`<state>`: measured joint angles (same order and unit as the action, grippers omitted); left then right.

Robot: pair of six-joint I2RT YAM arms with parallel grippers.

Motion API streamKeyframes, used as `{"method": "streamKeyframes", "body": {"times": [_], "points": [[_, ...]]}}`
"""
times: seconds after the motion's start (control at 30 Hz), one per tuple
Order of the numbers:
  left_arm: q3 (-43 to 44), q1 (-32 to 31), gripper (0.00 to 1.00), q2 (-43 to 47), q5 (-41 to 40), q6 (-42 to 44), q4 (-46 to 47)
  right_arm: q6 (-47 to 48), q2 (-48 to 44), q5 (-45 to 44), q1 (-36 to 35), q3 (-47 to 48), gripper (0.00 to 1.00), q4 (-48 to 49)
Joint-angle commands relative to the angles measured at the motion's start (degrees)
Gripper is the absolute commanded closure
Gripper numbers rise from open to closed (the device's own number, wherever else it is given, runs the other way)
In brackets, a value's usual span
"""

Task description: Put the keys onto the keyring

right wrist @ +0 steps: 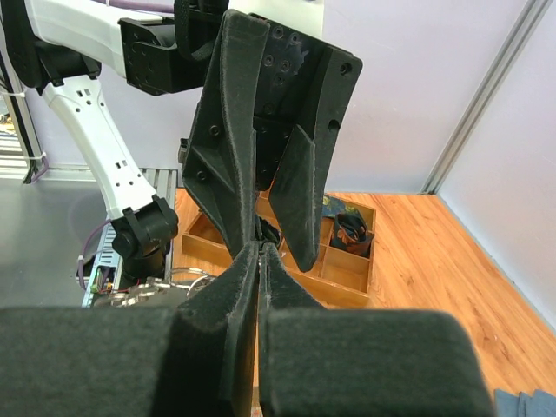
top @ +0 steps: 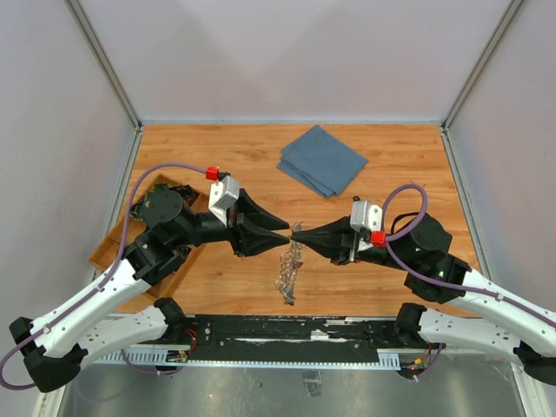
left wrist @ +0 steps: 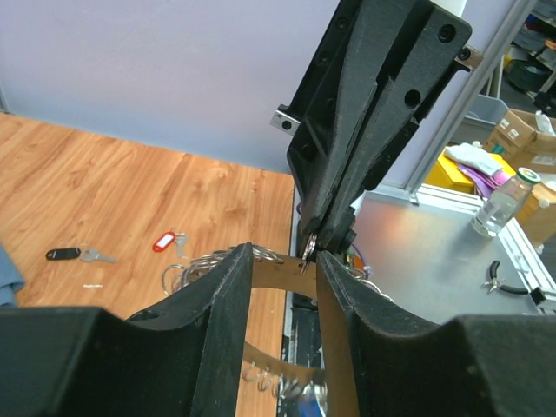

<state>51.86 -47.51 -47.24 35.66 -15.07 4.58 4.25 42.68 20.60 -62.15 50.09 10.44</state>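
Shiny jagged metal keyring [top: 285, 278], smooth wooden table [top: 208, 148], matt cloth [top: 321, 161]

Top external: mounted high and behind the arm bases [top: 174, 317], looking steeply down on the brown wood-grain table [top: 217, 152]. Bases at 6 o'clock, folded blue cloth [top: 322, 160] toward 12. This is the widest and farthest view.

Left wrist: very close behind the black left gripper [left wrist: 284, 261], aimed low across the table at the black right gripper [left wrist: 320, 241], whose body enters from 1 o'clock.

Right wrist: equally close, aimed the opposite way. The shallow wooden compartment tray [right wrist: 347, 269] sits near the centre.

Shared: all three views cover the table-centre spot where both grippers meet. The tray also shows in the top view, at 9 o'clock.
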Motion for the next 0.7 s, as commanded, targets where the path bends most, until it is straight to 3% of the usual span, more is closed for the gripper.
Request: {"method": "streamKeyframes", "body": {"times": [0.0,0.27,0.43,0.57,0.67], "points": [[0.7,-0.6,0.61,-0.7,4.0,0.0,3.1,-1.2,-0.1,0.2,0.0,1.9,1.0,5.1],[0.3,-0.6,0.79,-1.2,3.8,-0.1,3.1,-1.7,0.6,0.5,0.0,1.8,1.0,6.3],[0.7,-0.7,0.99,-1.5,4.0,-0.2,3.2,-1.9,1.0,0.4,0.0,1.6,1.0,6.6],[0.5,-0.7,0.99,-0.3,2.8,-0.5,3.6,-1.9,0.5,-0.3,0.0,1.6,0.99,6.2],[0.4,-0.7,1.0,1.1,1.4,-0.6,3.5,-0.7,-1.0,-1.1,0.0,2.0,0.84,4.0]]}}
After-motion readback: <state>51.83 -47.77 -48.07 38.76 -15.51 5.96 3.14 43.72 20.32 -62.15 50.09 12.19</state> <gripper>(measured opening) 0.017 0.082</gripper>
